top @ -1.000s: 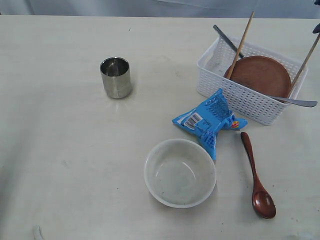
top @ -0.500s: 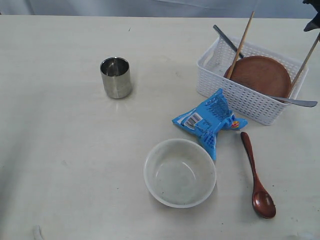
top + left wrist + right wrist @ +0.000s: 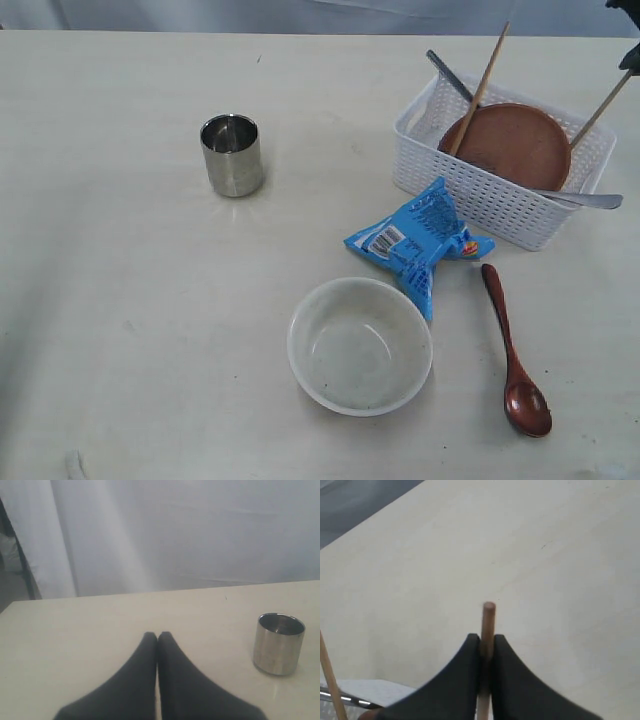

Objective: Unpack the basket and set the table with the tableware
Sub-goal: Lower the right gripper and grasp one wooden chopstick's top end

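The white basket (image 3: 478, 202) stands at the far right of the table (image 3: 130, 330). It holds a brown plate (image 3: 512, 146), a leaning chopstick (image 3: 481, 86), a dark-handled utensil (image 3: 449, 76) and a metal utensil (image 3: 592, 200) sticking out over the rim. My right gripper (image 3: 487, 639) is shut on the top end of the second chopstick (image 3: 488, 616), which slants up from the basket (image 3: 601, 108) to the frame's corner. The steel cup (image 3: 232, 155), off-white bowl (image 3: 360, 345) and wooden spoon (image 3: 511, 352) rest on the table. My left gripper (image 3: 157, 636) is shut and empty, high over the table.
A blue snack packet (image 3: 420, 240) lies between the basket and the bowl, its tip touching the bowl's rim. A pale curtain hangs behind the table's far edge.
My right gripper has closed on the right chopstick's top end. That chopstick, the plate and the metal utensil in the basket have shifted slightly leftward. The left gripper is unchanged.
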